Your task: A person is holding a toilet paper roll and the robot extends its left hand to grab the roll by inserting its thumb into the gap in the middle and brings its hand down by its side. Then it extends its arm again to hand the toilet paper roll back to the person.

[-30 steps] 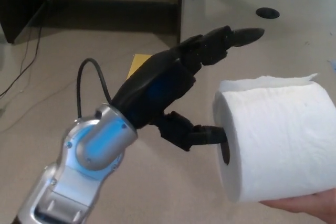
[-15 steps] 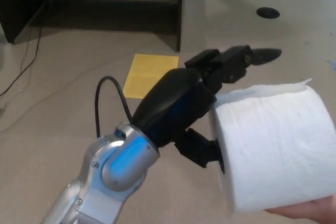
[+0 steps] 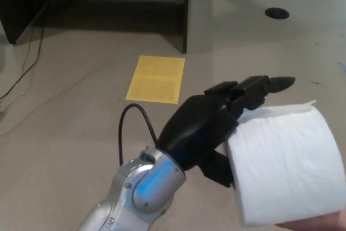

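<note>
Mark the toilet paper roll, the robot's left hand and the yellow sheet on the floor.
toilet paper roll [image 3: 286, 166], head view, outer wrap.
left hand [image 3: 208, 128], head view, back of palm.
yellow sheet [image 3: 157, 78], head view, its centre.

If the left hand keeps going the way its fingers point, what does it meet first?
Probably nothing: the left hand's fingers reach out over the top of the toilet paper roll, with only bare floor beyond. The thumb looks already in the core, though depth is unclear.

The glossy black robot left hand [image 3: 208, 128] joins a silver metal wrist [image 3: 143, 187] (blue glints on it). The embossed white toilet paper roll [image 3: 286, 166] is plain. A flat yellow rectangular sheet [image 3: 157, 78] lies on beige carpet [image 3: 65, 112].
</note>
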{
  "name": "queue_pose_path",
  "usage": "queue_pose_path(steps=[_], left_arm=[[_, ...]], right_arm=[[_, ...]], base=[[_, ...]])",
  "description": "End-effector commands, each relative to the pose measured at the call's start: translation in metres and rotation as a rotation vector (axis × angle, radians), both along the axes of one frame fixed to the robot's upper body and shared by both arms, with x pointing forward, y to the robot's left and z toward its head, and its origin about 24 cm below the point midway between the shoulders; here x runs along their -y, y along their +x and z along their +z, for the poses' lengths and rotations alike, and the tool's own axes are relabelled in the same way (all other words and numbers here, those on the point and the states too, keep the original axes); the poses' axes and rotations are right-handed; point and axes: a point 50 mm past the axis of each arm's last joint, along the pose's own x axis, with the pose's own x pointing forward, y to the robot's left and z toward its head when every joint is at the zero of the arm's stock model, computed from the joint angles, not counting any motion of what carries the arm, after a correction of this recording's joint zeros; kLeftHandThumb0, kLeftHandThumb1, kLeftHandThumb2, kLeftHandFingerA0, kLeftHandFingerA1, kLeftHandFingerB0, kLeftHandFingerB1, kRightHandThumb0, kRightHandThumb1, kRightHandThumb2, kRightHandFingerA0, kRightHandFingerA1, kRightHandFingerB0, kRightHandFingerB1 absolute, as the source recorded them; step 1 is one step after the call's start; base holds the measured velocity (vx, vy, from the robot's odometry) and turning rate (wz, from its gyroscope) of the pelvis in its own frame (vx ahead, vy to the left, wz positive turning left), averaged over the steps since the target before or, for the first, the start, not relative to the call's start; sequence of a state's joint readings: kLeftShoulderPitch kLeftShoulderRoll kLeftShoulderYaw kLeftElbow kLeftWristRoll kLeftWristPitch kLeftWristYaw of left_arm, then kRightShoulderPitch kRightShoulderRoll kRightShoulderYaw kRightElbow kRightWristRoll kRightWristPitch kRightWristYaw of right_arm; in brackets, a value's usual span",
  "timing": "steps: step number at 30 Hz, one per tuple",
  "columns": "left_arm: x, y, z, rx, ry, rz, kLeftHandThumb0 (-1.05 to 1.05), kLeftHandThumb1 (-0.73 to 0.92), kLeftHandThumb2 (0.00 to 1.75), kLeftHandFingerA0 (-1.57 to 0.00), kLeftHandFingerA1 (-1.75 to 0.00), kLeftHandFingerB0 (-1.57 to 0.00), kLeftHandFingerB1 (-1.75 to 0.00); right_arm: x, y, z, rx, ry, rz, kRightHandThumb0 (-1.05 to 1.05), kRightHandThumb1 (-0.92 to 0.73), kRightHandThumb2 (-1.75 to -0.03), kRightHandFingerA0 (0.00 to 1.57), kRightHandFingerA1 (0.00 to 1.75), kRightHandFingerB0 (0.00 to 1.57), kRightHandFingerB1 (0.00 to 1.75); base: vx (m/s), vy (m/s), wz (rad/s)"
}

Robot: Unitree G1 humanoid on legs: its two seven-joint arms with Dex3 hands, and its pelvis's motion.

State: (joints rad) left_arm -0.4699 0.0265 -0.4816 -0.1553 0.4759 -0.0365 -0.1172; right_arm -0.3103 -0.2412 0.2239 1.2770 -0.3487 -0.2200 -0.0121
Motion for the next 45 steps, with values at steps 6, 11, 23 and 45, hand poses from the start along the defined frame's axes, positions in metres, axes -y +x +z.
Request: queue_pose_path(steps=[6,11,23,45], left_arm=[[0.010,-0.010,0.010,0.102,-0.177,-0.095,-0.09,0.80,0.72,-0.73,-1.51,-0.76,-1.31],[0.003,-0.009,0.017,0.105,-0.208,-0.064,-0.05,0.81,0.75,-0.70,-1.54,-0.69,-1.41],[-0.016,-0.008,0.021,0.065,-0.317,-0.045,-0.05,0.77,0.74,-0.83,-1.50,-0.78,-1.25],[-0.207,-0.026,-0.022,-0.075,-0.373,0.450,-0.13,0.81,0.69,-1.02,-1.34,-0.83,-1.15]], right_arm=[[0.004,0.005,0.005,0.017,0.001,-0.009,-0.35,-0.64,-0.59,0.71,0.66,0.49,0.42],[0.002,0.011,0.008,0.025,-0.005,0.011,-0.34,-0.65,-0.59,0.70,0.65,0.48,0.41],[0.002,0.011,0.008,0.024,-0.002,0.005,-0.36,-0.65,-0.58,0.67,0.62,0.48,0.42],[0.022,-0.020,-0.004,-0.050,-0.033,-0.042,-0.35,-0.65,-0.59,0.70,0.56,0.48,0.41]], base=[[0.00,0.000,0.00],[0.00,0.000,0.00],[0.00,0.000,0.00],[0.00,0.000,0.00]])
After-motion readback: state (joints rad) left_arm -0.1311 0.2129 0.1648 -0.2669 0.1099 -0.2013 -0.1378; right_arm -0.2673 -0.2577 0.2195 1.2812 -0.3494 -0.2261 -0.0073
